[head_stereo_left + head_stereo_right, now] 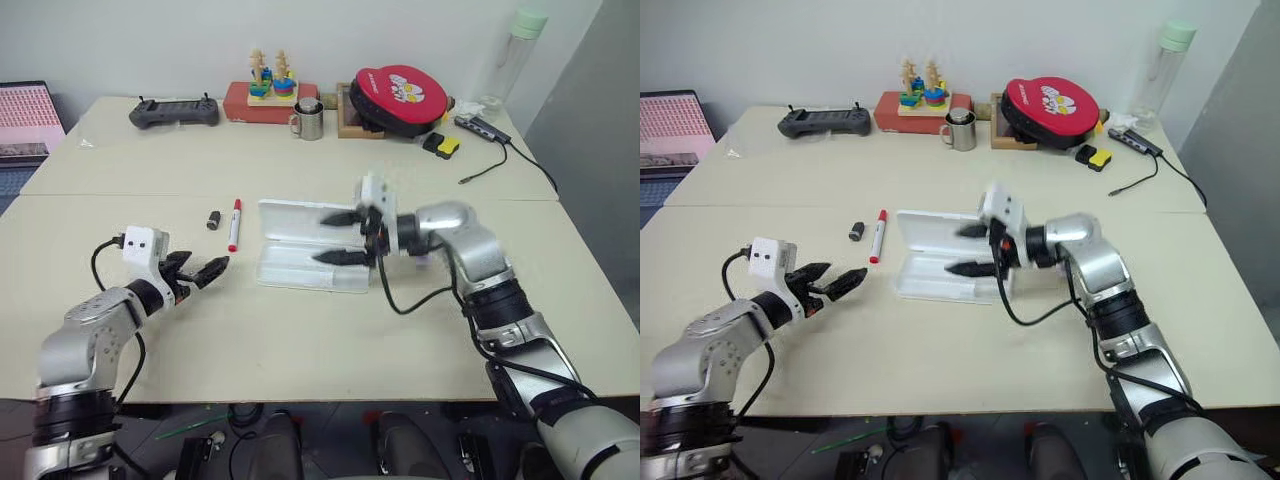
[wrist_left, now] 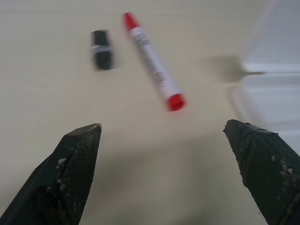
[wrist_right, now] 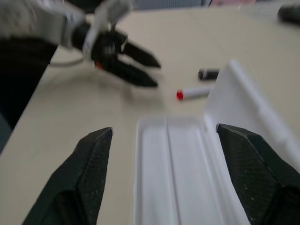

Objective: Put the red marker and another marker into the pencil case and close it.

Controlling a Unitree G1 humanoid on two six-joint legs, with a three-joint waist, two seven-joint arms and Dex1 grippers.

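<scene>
One red marker (image 1: 235,223) lay on the table (image 1: 300,330), just left of the open pencil case (image 1: 305,262), apart from it. One short dark grey stub (image 1: 213,219) lay just left of that marker. One white pencil case, lid up, tray looked empty in the right wrist view. A bit of lilac (image 1: 424,262) showed right of the case behind the right arm; couldn't tell what it was. Two grippers: left gripper (image 1: 206,271) low over the table left of the case, pointing toward it, fingers spread, nothing held. Right gripper (image 1: 337,237) hovered above the case, pointing left, fingers wide apart, empty.
</scene>
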